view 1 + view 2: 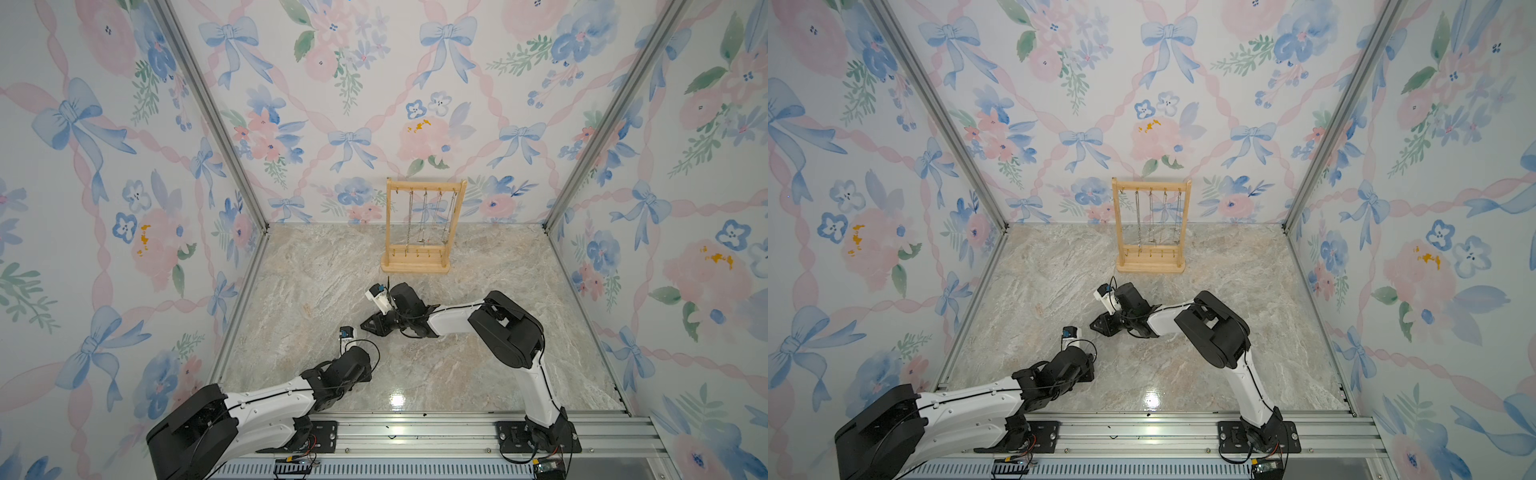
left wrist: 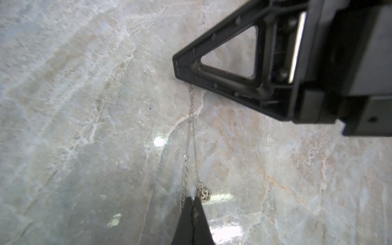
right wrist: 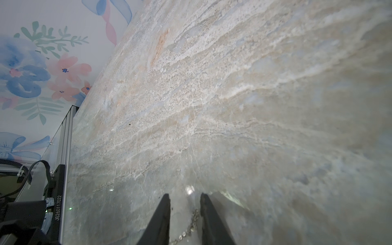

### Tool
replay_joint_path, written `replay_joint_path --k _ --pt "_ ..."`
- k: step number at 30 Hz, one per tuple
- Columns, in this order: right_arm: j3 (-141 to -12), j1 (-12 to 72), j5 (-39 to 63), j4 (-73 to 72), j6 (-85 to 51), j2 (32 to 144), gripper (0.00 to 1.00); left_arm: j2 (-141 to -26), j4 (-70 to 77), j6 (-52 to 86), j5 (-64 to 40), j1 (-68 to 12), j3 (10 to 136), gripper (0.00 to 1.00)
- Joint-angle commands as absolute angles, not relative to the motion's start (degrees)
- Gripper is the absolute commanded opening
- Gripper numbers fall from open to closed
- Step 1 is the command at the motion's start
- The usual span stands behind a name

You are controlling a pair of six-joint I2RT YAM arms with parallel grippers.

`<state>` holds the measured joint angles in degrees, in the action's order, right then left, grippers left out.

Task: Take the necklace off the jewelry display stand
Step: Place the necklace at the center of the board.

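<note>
Top views: both arms reach low over the marble table (image 1: 478, 353) toward its middle; flowered walls close in three sides.
Stand: the wooden stand (image 1: 415, 266) is upright near the table's back edge, just before the back wall, with several thin chains (image 1: 424, 216) hanging from its top bar.
Necklace: the necklace (image 2: 192, 118) is off the stand and well in front of it, stretched in two strands between the two claws.
Left claw: the left claw (image 2: 192, 199) has its jaws together, tips touching the necklace's end beside a small ball charm (image 2: 204, 194); whether any links are pinched cannot be told.
Right claw: the right claw (image 3: 185, 197) has its jaws apart, with the chain lying loose between them.
Open room: there is bare table from the claws to the left wall's metal edge (image 1: 245, 299), and a bare strip between the right claw and the stand's base.
Near edge: the metal rail (image 1: 415, 432) carries both arm bases.
</note>
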<state>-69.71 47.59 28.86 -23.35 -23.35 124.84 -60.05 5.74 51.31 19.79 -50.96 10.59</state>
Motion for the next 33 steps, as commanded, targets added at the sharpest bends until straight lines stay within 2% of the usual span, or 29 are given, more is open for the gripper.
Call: replay_joint_path --k 1,21,33 --pt "-70.51 46.07 29.51 -21.21 -24.66 126.21 0.29 -60.84 -1.16 52.2 20.11 -51.33 9.14 0.0" --pt "-69.93 44.34 28.83 -18.26 -23.29 122.91 0.32 -54.48 -4.59 52.32 22.28 -51.33 9.75 0.0" --pt "-65.14 44.07 27.11 -22.3 -22.8 117.19 0.33 -53.54 -4.54 48.52 24.02 -51.33 15.0 0.09"
